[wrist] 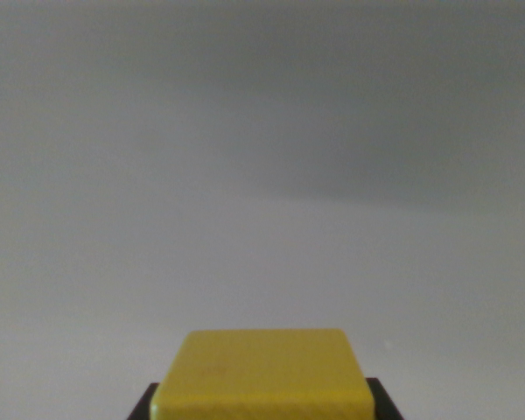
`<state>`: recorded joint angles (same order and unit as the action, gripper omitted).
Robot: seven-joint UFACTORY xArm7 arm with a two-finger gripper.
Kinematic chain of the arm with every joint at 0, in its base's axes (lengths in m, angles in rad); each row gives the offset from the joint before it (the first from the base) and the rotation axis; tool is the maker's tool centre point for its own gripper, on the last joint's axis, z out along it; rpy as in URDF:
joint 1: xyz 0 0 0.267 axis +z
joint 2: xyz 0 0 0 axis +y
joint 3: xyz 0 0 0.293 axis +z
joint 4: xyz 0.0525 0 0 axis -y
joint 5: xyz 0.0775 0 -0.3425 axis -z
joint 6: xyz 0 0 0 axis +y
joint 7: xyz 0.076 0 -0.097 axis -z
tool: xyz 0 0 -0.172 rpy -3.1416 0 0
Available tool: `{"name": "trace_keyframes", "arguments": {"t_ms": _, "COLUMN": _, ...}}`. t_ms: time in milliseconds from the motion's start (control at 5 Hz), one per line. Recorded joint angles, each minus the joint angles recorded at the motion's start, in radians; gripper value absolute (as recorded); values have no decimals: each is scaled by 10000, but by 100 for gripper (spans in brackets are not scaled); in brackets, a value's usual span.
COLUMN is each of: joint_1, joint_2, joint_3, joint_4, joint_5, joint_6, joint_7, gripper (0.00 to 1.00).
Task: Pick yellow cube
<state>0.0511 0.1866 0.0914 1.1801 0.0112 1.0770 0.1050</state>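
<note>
Grey, blurred surface fills everything beyond the yellow cube (262,374). Dark gripper (264,404) parts show just either side of the cube's base at the bottom edge, flanking it; they clamp it.

- A plain grey surface (262,262) fills nearly the whole wrist view; none of its edges or corners shows.
- It is smooth and unmarked, blurred throughout, darker in the upper part and paler lower down, with a soft slanting border between the two tones.
- The yellow cube (262,376) sits at the bottom middle of the view, cut off by the lower edge; whether it rests on the surface cannot be told.
</note>
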Motion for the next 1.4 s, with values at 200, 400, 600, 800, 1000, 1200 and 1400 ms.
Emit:
{"name": "trace_keyframes", "arguments": {"t_ms": 200, "joint_1": -7, "joint_2": -190, "joint_3": 4, "joint_4": 285, "joint_5": 17, "joint_6": 474, "joint_7": -3, "gripper": 100}}
{"name": "trace_keyframes", "arguments": {"t_ms": 400, "joint_1": -7, "joint_2": -190, "joint_3": 4, "joint_4": 285, "joint_5": 17, "joint_6": 474, "joint_7": -3, "gripper": 100}}
{"name": "trace_keyframes", "arguments": {"t_ms": 600, "joint_1": -13, "joint_2": -381, "joint_3": 8, "joint_4": 571, "joint_5": 34, "joint_6": 950, "joint_7": -6, "gripper": 100}}
{"name": "trace_keyframes", "arguments": {"t_ms": 800, "joint_1": -13, "joint_2": -381, "joint_3": 8, "joint_4": 571, "joint_5": 34, "joint_6": 950, "joint_7": -6, "gripper": 100}}
{"name": "trace_keyframes", "arguments": {"t_ms": 1000, "joint_1": -19, "joint_2": -566, "joint_3": 11, "joint_4": 849, "joint_5": 50, "joint_6": 1413, "joint_7": -9, "gripper": 100}}
{"name": "trace_keyframes", "arguments": {"t_ms": 1200, "joint_1": -19, "joint_2": -566, "joint_3": 11, "joint_4": 849, "joint_5": 50, "joint_6": 1413, "joint_7": -9, "gripper": 100}}
{"name": "trace_keyframes", "arguments": {"t_ms": 1400, "joint_1": -26, "joint_2": -745, "joint_3": 15, "joint_4": 1118, "joint_5": 66, "joint_6": 1861, "joint_7": -12, "gripper": 100}}
